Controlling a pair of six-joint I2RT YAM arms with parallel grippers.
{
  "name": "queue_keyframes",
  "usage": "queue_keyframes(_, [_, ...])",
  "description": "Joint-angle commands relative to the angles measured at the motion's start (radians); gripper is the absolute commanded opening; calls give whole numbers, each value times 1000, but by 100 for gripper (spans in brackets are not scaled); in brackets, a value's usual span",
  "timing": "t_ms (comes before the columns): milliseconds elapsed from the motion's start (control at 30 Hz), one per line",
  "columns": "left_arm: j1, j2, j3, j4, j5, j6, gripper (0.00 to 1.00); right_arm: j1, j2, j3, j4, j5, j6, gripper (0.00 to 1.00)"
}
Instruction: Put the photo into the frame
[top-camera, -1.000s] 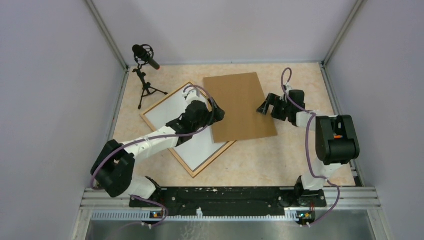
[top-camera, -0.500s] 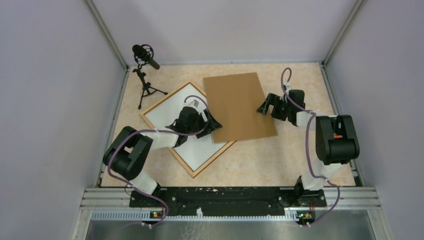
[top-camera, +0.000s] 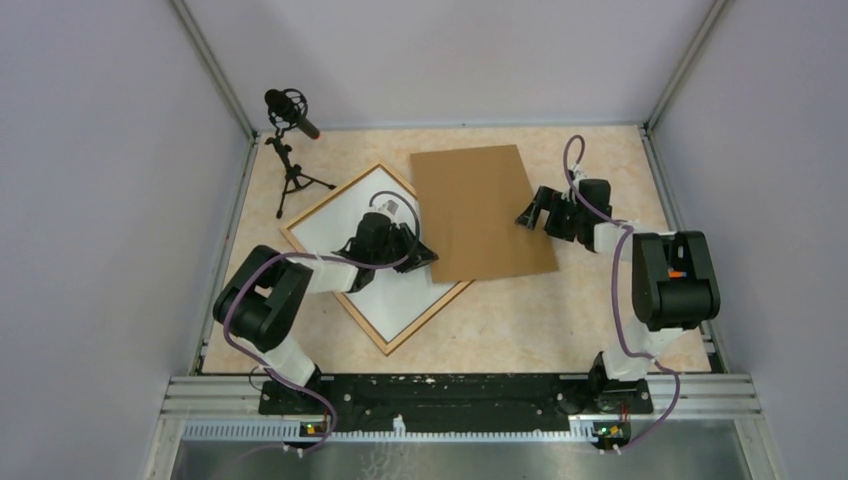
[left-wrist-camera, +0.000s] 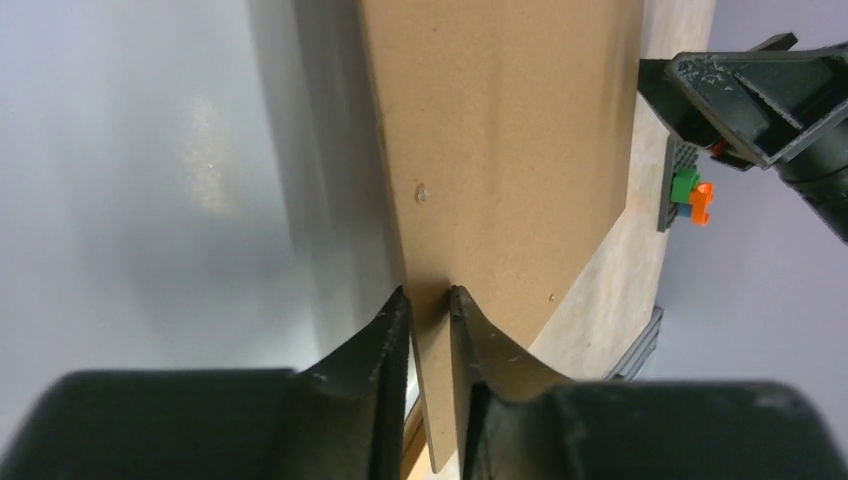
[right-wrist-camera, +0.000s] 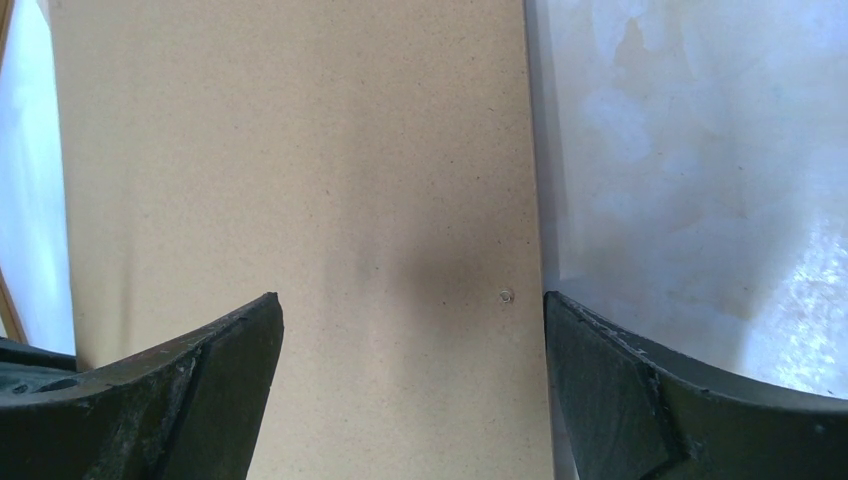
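Pinching backing board's left edge in my left pincer, over photo lying in frame. Right pincer spread wide above board's right edge.

1. Table: pale marbled top.
2. Frame lies flat at left, turned diagonally.
3. Board rests at centre, its left edge over the frame.
4. Mic tripod stands at far left.

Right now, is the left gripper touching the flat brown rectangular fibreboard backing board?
Touching. The left wrist view shows the left gripper pinching the brown backing board by its edge, both fingertips against it, no gap visible.
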Motion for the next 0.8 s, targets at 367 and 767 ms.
queue_keyframes(367, [34,-143,137,-54,106,27,0,37,-197,121,-586,312,-84,99])
queue_keyframes(767, [56,-153,216,-124,173,3,0,616,-666,-43,-332,795,-594,99])
